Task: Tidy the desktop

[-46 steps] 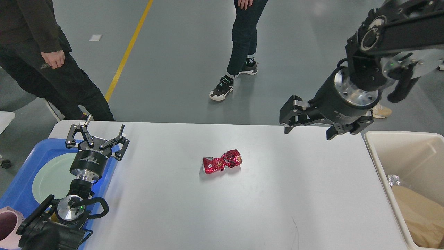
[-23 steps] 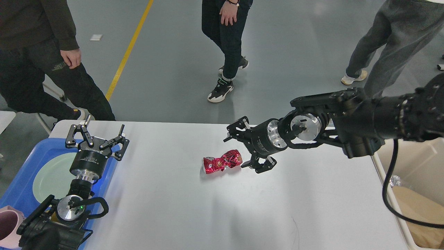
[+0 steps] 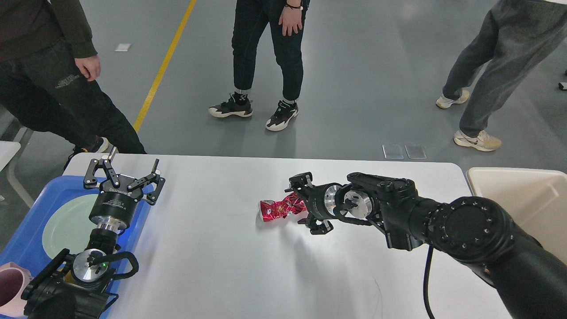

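A crushed red can [image 3: 280,209] lies on its side near the middle of the white desktop [image 3: 230,270]. My right gripper [image 3: 304,205] reaches in low from the right and is open. Its two fingers straddle the can's right end, one on the far side and one on the near side. I cannot tell whether they touch it. My left gripper [image 3: 126,168] hangs open and empty at the left, over the edge of the blue tray [image 3: 26,230].
The blue tray holds a pale green plate [image 3: 62,226]. A pink cup [image 3: 11,288] is at the bottom left corner. A cream bin [image 3: 522,195] stands off the table's right end. Three people stand on the floor beyond the far edge.
My right arm swung down from high at the right and moved left. Its open gripper now sits around the can's right end. The left arm and the can stayed put.
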Controlling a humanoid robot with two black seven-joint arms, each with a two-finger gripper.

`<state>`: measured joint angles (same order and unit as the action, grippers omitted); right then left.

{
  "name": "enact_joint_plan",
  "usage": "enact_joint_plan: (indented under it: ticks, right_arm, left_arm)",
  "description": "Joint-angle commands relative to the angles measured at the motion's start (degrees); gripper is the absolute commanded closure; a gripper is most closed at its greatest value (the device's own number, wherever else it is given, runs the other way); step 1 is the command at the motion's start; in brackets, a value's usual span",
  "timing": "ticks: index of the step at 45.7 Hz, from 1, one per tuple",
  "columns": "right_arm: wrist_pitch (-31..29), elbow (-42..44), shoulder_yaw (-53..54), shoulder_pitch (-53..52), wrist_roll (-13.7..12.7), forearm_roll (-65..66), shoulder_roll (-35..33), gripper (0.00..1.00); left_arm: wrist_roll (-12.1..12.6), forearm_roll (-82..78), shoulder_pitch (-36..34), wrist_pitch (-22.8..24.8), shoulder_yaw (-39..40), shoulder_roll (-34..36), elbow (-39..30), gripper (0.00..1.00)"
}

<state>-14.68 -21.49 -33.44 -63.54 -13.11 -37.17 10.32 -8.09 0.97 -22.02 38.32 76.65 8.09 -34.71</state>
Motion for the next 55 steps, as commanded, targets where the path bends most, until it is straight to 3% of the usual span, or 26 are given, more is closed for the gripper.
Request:
enact_joint_plan:
  ticks: [1,22,24,30,35,55]
  right_arm:
    - [0.6,0.3,0.2,0.1,0.0,0.0,0.0,0.13]
    - [2.0,0.1,0.5,0.8,0.4,0.7,0.0,0.14]
    - [1.8,-0.1,0.5,0.8,0.4,0.7,0.0,0.22]
    - [1.1,-1.9,0.5,0.6,0.3,2.6,0.0,0.76]
    - [1.1,-2.3,0.6,0.0,0.4,5.4,0.0,1.0]
    - [3.9,-3.8,0.7,-0.6,-0.3,7.2,0.2,1.0]
  left_arm:
    - [0.0,0.1,0.0,0.0,0.0,0.0,0.0,0.04]
    - [0.0,0.0,0.0,0.0,0.0,0.0,0.0,0.04]
    - [0.0,0.0,0.0,0.0,0.0,0.0,0.0,0.04]
    - [0.0,0.0,0.0,0.0,0.0,0.0,0.0,0.04]
    - [0.0,0.0,0.0,0.0,0.0,0.0,0.0,0.04]
    - [0.1,0.0,0.0,0.0,0.0,0.0,0.0,0.04]
